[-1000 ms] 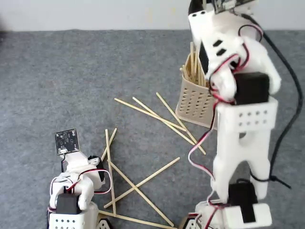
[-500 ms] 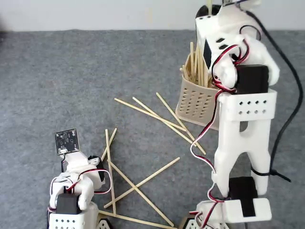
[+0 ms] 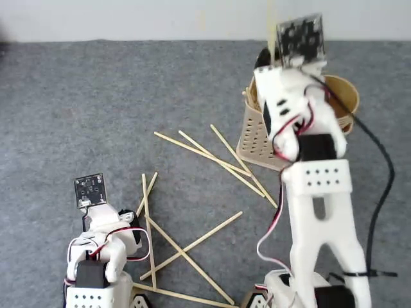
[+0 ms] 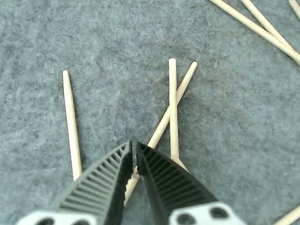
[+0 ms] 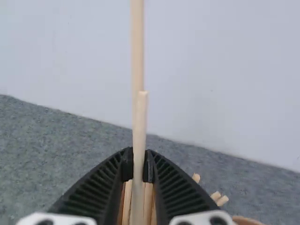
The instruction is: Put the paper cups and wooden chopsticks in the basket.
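A perforated beige basket [image 3: 255,138] stands at the back right with several wooden chopsticks [image 3: 252,96] upright in it. My right gripper [image 5: 137,165] hangs just above the basket, shut on two chopsticks [image 5: 137,70] that point straight up; their tip [image 3: 271,25] shows against the wall. A tan paper cup [image 3: 341,96] sits in the right part of the basket, partly hidden by the right arm. Several loose chopsticks [image 3: 200,153] lie on the grey mat. My left gripper [image 4: 134,149] is shut and low over the mat, above a crossed pair of chopsticks [image 4: 173,108].
The right arm [image 3: 318,212] towers over the mat's right side. The left arm [image 3: 103,253] sits folded at the front left. More chopsticks [image 3: 191,247] lie crossed between the two arm bases. A white wall borders the far edge.
The right arm has drawn back and tipped its gripper upward over the basket, uncovering the paper cup; the held chopsticks now stand higher. The left arm has stayed still.
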{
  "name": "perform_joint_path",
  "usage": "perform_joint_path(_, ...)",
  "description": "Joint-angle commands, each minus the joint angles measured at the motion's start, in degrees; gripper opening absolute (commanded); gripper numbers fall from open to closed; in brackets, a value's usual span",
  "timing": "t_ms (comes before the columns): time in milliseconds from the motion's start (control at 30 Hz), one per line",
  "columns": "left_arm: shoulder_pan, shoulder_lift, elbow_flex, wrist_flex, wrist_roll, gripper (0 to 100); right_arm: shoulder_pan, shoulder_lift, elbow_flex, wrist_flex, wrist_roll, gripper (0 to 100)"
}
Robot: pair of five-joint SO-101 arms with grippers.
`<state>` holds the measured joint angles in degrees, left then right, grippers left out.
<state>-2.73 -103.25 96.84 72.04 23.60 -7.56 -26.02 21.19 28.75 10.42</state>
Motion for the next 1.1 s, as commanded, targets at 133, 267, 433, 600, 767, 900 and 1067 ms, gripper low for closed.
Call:
perform_joint_path(133, 0.1, -0.7, -0.5, 0.2, -0.3, 1, 0.8, -5.0, 7.1, -3.1, 0.2, 0.8)
perform_joint_path(267, 0.1, -0.7, -0.5, 0.2, -0.3, 1, 0.5, -5.1, 9.5, -2.4, 0.2, 6.2)
perform_joint_path(433, 0.1, -0.7, -0.5, 0.2, -0.3, 1, -0.7, -5.6, 6.8, 4.5, 0.1, 15.4)
perform_joint_path(600, 0.1, -0.7, -0.5, 0.2, -0.3, 1, -2.8, -5.5, -4.3, 17.2, -3.3, 15.8)
perform_joint_path(767, 0.1, -0.7, -0.5, 0.2, -0.3, 1, -8.0, -5.1, -15.8, 29.4, -4.6, 15.8)
perform_joint_path(900, 0.1, -0.7, -0.5, 0.2, -0.3, 1, -14.6, -4.9, -19.3, 34.6, -4.6, 15.5)
perform_joint_path(1067, 0.1, -0.7, -0.5, 0.2, -0.3, 1, -20.3, -2.0, -17.1, 36.4, -4.6, 15.5)
